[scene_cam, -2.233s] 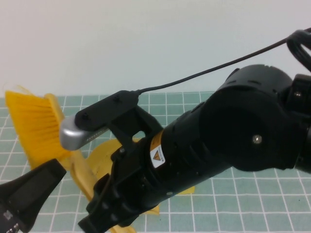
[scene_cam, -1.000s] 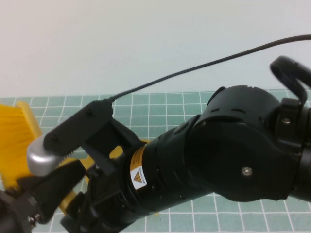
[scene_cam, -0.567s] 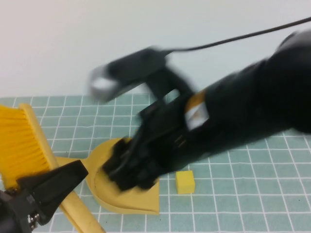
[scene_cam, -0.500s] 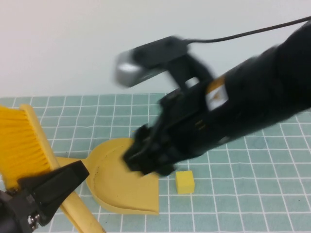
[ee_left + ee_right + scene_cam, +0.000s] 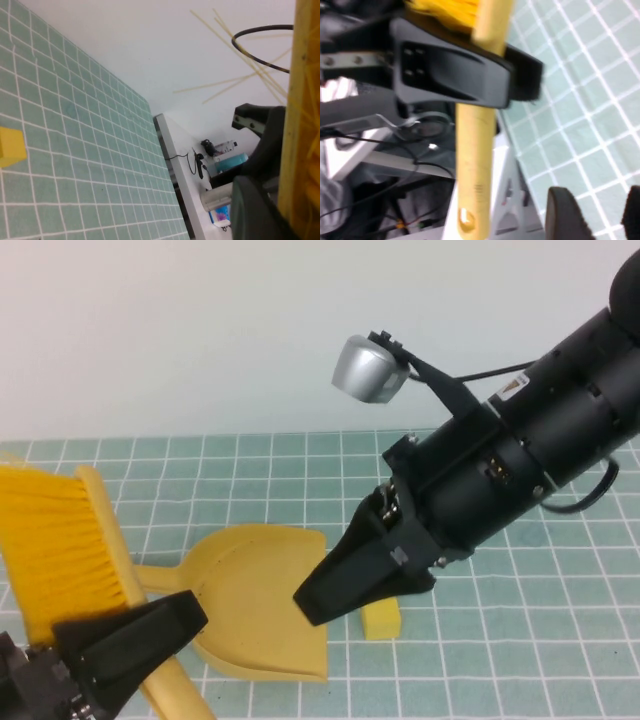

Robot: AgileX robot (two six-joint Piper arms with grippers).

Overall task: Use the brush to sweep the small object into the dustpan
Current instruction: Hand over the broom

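The brush's orange-yellow bristles (image 5: 60, 540) stand at the left, and its tan handle (image 5: 175, 695) slants down to the front. My left gripper (image 5: 150, 640) is shut on that handle; the right wrist view shows its black finger (image 5: 450, 70) clamped across the handle (image 5: 475, 150). The mustard dustpan (image 5: 255, 605) lies flat beside the brush. The pale-yellow cube (image 5: 382, 620) sits just off its straight edge and also shows in the left wrist view (image 5: 10, 145). My right gripper (image 5: 345, 585) hovers open and empty above the cube, partly hiding it; its fingers (image 5: 565, 215) stand apart.
A green gridded mat (image 5: 520, 660) covers the table up to a white wall (image 5: 200, 340). The mat's far edge (image 5: 155, 130) drops to a white surface with cables and clutter. A white stand (image 5: 515, 195) lies beyond the table edge.
My right arm, which filled the view over the dustpan, has pulled up and to the right. The dustpan and the cube now show. The brush has passed from the right gripper to the left.
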